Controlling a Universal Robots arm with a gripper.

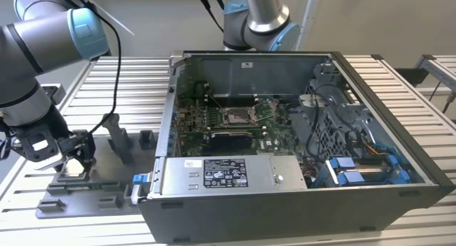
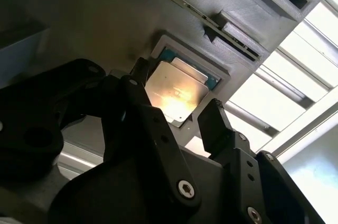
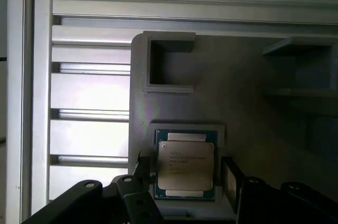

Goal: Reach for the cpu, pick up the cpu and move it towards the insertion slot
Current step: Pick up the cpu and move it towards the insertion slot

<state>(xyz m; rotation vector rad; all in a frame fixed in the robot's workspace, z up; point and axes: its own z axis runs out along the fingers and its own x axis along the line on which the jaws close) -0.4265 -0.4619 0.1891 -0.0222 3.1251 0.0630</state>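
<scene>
The cpu (image 3: 186, 168) is lying flat in its pocket on the grey fixture (image 3: 248, 76), on the exterior view's left. The gripper (image 3: 185, 174) is hovering over it, jaws spread, a finger (image 3: 229, 177) flanking each side. The slot (image 1: 235, 116) is sitting well apart, inside the open case (image 1: 285, 214).

Slatted table (image 1: 128, 80): fixture plate (image 1: 96, 191), computer case (image 1: 285, 216).

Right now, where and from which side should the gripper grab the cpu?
Probably by two opposite edges, from straight above: the cpu lies flat, face up, in a shallow recess of the grey fixture, and the open gripper straddles it.
</scene>
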